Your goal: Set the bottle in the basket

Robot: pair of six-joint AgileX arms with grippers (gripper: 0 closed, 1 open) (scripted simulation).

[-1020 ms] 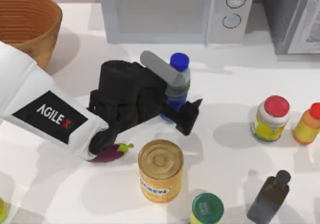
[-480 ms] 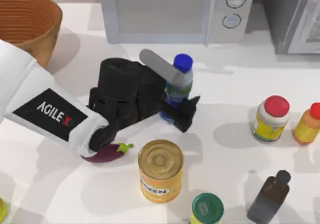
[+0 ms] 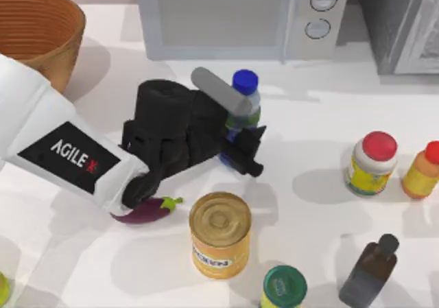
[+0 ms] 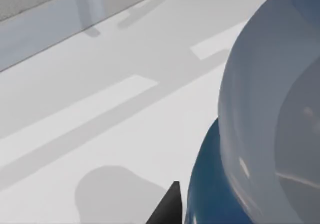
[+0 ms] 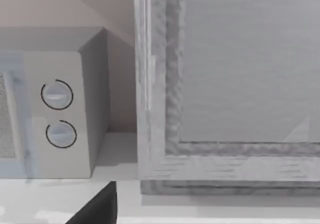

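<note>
Here the left gripper point(image 3: 241, 135) sits at the centre of the top view, its fingers closed against the sides of the bottle point(image 3: 243, 112). The bottle stands roughly upright on the counter point(image 3: 309, 212), just below the microwave point(image 3: 243, 16) at the upper centre. In the left wrist view the bottle point(image 4: 270, 134) appears very near, its clear body above the dark blue lower part, with one dark fingertip point(image 4: 167, 209) beside it.

The basket point(image 3: 38, 30) stands at the upper left corner, well apart from the bottle, with the left arm's white link point(image 3: 62, 150) lying below it.

Obstacles around the gripper:
- An eggplant point(image 3: 147, 210) lies just below the arm's black wrist.
- A gold-lidded can point(image 3: 219, 232) stands near it, lower centre.
- A green-lidded can point(image 3: 283, 287) sits at the bottom edge.
- A dark brown bottle point(image 3: 370, 270) lies at the lower right.
- A red-capped jar point(image 3: 372, 162) and an orange bottle point(image 3: 422, 169) stand at the right edge.

Open counter lies between the bottle and the basket, along the microwave's front. The counter is white and shadowed. A grey cabinet point(image 3: 405, 23) occupies the upper right; the right wrist view faces it point(image 5: 225, 84) beside the microwave's dials point(image 5: 57, 94).
</note>
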